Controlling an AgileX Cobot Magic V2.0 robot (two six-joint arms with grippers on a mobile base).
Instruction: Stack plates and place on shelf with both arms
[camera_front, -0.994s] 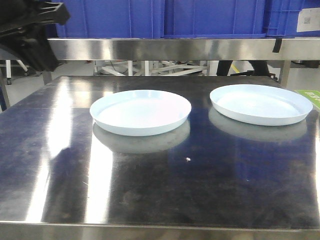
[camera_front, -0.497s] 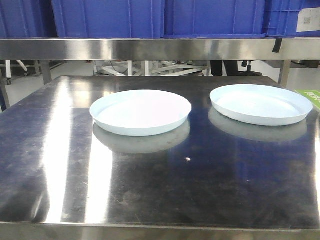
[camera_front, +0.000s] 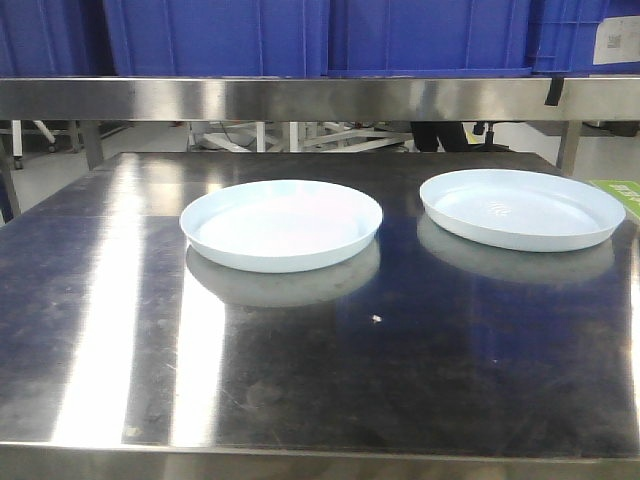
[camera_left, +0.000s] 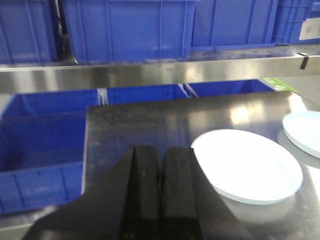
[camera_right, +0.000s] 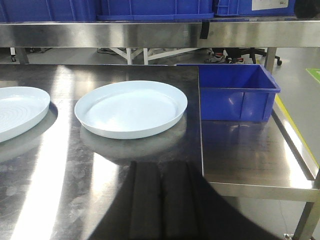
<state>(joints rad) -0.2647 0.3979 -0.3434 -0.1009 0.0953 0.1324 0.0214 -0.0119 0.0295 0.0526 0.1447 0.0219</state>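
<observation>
Plates (camera_front: 281, 222) lie apart on the table (camera_front: 300, 390), under the shelf (camera_front: 300, 98). Left gripper (camera_left: 160, 195) and right gripper (camera_right: 161, 200) are closed, empty. Best to pinch one rim, then centre it over the other.

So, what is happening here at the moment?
Nothing is held right now. A plate and a second plate lie apart on the steel table, not yet stacked. The left pincer and the right pincer are shut and empty, each short of a plate. The shelf above bears blue crates.
</observation>
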